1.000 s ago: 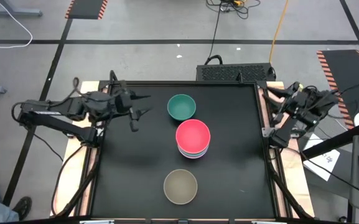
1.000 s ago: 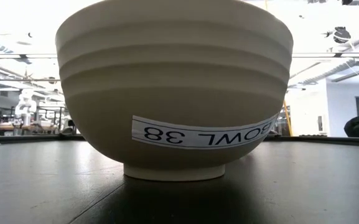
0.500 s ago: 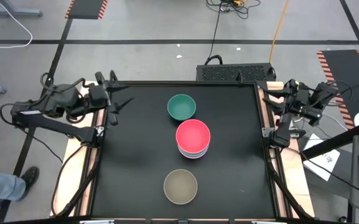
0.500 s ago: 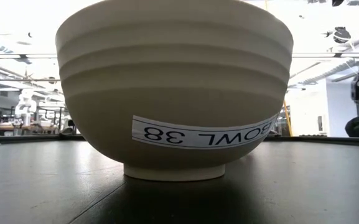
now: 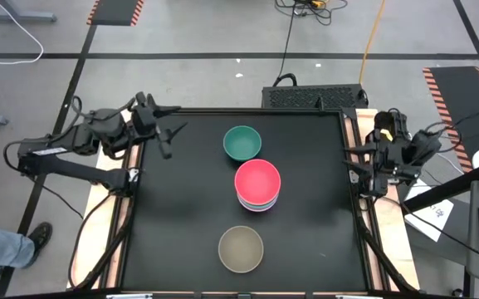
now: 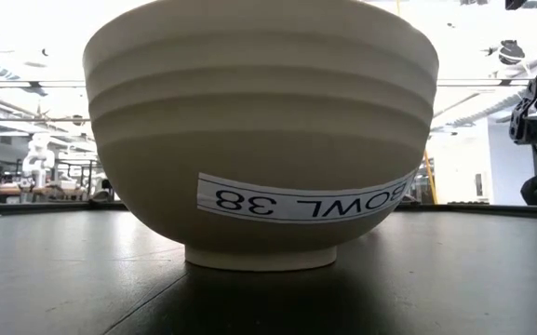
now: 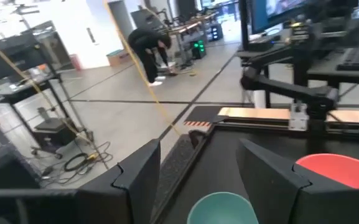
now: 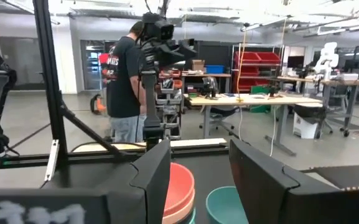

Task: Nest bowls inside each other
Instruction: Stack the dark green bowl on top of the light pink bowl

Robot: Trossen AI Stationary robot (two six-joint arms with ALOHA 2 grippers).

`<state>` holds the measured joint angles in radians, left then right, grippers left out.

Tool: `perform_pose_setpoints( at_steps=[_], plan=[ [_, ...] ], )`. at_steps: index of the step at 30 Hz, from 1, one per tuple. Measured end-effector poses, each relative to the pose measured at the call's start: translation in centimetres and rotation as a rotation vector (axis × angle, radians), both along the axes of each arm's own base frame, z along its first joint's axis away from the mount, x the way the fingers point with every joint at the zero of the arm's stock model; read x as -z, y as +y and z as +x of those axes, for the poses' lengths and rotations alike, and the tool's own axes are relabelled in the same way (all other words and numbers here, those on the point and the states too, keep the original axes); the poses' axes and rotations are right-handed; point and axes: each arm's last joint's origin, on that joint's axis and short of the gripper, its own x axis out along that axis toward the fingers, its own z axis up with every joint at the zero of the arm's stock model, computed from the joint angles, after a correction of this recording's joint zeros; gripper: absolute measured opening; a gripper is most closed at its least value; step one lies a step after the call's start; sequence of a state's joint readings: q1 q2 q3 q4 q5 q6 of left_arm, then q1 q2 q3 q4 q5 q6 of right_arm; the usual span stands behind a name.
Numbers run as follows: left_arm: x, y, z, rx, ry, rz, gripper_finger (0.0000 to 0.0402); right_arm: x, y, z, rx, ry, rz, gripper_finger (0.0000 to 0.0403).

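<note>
On the black table (image 5: pixel 181 224), three bowl groups lie in a column and both arms sit back at the edges.
From the table's centre, the teal bowl (image 5: pixel 242 143) lies toward 12 o'clock, the red-pink bowl (image 5: pixel 257 182) tops a stack of nested bowls just past centre toward 1 o'clock, and the olive-grey bowl (image 5: pixel 241 248) sits alone toward 6 o'clock. The left gripper (image 5: pixel 168 139) hangs near 10 o'clock, fingers spread and empty; the right gripper (image 5: pixel 362 159) waits at 3 o'clock, likewise parted with nothing between them. The next step is probably the teal bowl, nearest the left gripper. To do it well, pinch one wall at the rim, lift clear, centre it over the stack and lower it level, so it seats without tipping or jamming.
</note>
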<state>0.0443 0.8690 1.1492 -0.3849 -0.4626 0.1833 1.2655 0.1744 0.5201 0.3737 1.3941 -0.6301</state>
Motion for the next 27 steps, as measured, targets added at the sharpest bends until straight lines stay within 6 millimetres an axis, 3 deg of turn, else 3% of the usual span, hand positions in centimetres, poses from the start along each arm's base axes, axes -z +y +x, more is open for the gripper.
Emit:
perform_pose_setpoints(
  at_steps=[5,9,14,18,22,25,27],
  plan=[
    [0.1,1.8,-0.1,-0.010,0.002,-0.017,0.0214,0.8,1.9,0.6,-0.013,0.016,-0.034,0.0155],
    [0.9,5.0,0.2,-0.057,0.026,-0.106,0.0214,1.2,3.8,1.2,-0.023,0.032,-0.046,0.0155],
    [2.0,8.9,0.4,0.017,0.047,-0.213,0.0214,1.3,6.4,2.0,-0.072,0.021,-0.047,0.0155],
    [1.3,10.8,0.5,0.055,0.066,-0.229,0.0214,-2.2,7.5,2.3,-0.009,0.040,-0.062,0.0155],
    [-0.5,10.6,0.5,0.122,0.070,-0.185,0.0214,-7.0,8.9,2.6,0.128,0.139,-0.150,0.0155],
    [-1.1,9.9,0.6,0.162,0.074,-0.128,0.0214,-8.7,9.4,2.7,0.124,0.149,-0.199,0.0155],
    [-1.0,9.8,0.7,0.169,0.085,-0.132,0.0214,-8.9,8.8,2.5,0.129,0.152,-0.198,0.0155]
  ],
)
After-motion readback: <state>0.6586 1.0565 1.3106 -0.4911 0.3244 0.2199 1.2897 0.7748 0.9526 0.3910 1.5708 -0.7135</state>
